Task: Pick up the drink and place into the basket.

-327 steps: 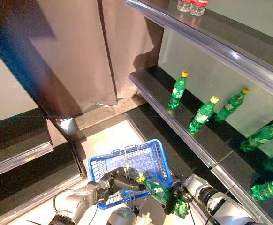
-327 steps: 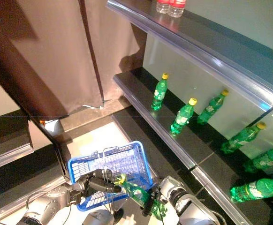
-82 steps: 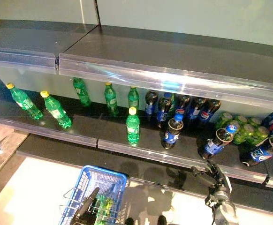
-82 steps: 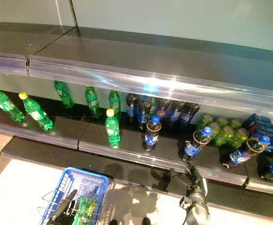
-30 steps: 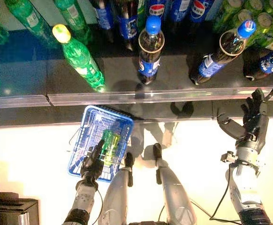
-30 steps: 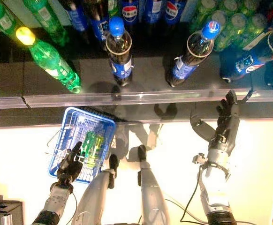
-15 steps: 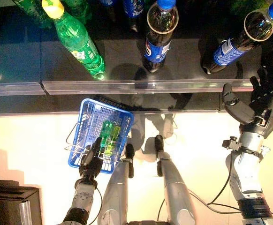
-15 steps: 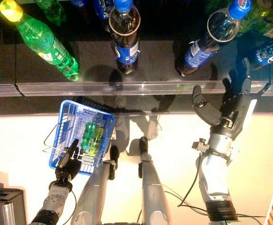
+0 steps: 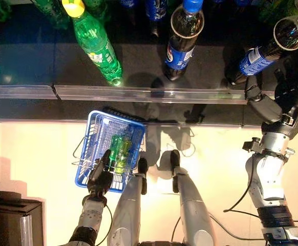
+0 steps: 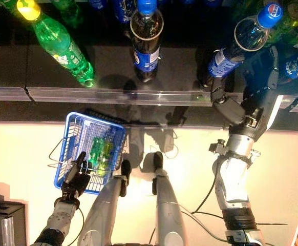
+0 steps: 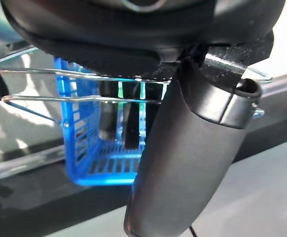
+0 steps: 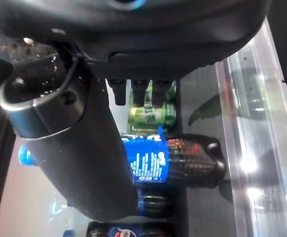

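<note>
A cola bottle [image 9: 259, 54] with a blue cap and label stands at the shelf's front on the right. My right hand [image 9: 287, 102] is open right beside it, thumb near its base and fingers reaching up past its side. In the right wrist view the bottle [image 12: 148, 160] shows between the thumb and the fingers. The blue wire basket [image 9: 118, 119] hangs at the lower left with two green bottles [image 9: 119, 151] lying in it. My left hand [image 9: 100, 178] is shut on the basket's wire handle [image 11: 84, 73].
A green bottle [image 9: 95, 41] with a yellow cap and a second cola bottle [image 9: 182, 41] stand further left on the dark shelf. A clear rail [image 9: 139, 94] runs along the shelf's front edge. Green cans [image 12: 151, 113] sit behind the cola. A dark box [image 9: 11, 220] stands at the lower left.
My right hand has risen over the shelf rail and come up beside the right cola bottle. The basket stays in my left hand; the view changed a lot.
</note>
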Motion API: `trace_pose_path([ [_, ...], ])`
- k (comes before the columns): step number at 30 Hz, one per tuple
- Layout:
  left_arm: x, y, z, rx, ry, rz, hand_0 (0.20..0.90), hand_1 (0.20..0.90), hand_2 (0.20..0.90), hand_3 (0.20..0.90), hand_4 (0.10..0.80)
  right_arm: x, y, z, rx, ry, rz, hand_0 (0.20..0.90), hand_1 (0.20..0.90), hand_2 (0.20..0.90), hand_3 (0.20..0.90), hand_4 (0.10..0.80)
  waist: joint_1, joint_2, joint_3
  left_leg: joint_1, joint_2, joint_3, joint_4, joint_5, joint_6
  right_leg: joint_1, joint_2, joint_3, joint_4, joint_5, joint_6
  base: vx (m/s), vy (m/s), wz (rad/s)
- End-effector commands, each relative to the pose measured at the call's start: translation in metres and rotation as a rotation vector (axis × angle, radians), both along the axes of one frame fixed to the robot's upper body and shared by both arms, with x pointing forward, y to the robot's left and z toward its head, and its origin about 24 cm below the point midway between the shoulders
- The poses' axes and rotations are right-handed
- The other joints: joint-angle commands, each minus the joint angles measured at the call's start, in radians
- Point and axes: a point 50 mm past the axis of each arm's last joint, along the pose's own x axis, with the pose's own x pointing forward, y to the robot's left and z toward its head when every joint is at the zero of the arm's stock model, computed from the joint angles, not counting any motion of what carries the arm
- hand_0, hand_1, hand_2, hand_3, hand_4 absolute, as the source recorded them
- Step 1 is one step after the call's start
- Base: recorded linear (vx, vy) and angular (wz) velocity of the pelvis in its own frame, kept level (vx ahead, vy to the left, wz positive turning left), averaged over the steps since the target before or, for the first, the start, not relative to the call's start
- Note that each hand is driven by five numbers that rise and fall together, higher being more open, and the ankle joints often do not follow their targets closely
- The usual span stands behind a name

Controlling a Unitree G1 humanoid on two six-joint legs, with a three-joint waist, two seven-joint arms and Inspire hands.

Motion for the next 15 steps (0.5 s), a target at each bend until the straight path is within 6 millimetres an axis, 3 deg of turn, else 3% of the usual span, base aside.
trace_pose_path([
  [1, -0.004, 0.049, 0.033, 0.122, -0.208, 0.096, 0.3, 0.3, 0.3, 0.2, 0.1, -0.015, -0.009, 0.052, -0.068, -0.25, -0.029, 0.9, 0.9, 0.9, 0.9, 0.8, 0.016, 0.031, -0.014, 0.001, -0.089, -0.072, -0.009, -0.028, 0.054, 0.105, 0.028, -0.102, 0.008, -0.112, -0.003, 0.006, -0.009, 0.04],
  [15, 0.006, 0.05, 0.037, 0.127, -0.194, 0.058, 0.3, 0.3, 0.3, 0.2, 0.1, 0.009, -0.028, 0.078, 0.062, -0.252, -0.03, 0.9, 0.9, 0.9, 0.9, 0.8, 0.05, 0.044, -0.014, 0.015, -0.093, -0.09, -0.026, -0.017, 0.046, 0.118, 0.026, -0.119, 0.009, -0.124, -0.007, 0.011, -0.014, 0.04],
])
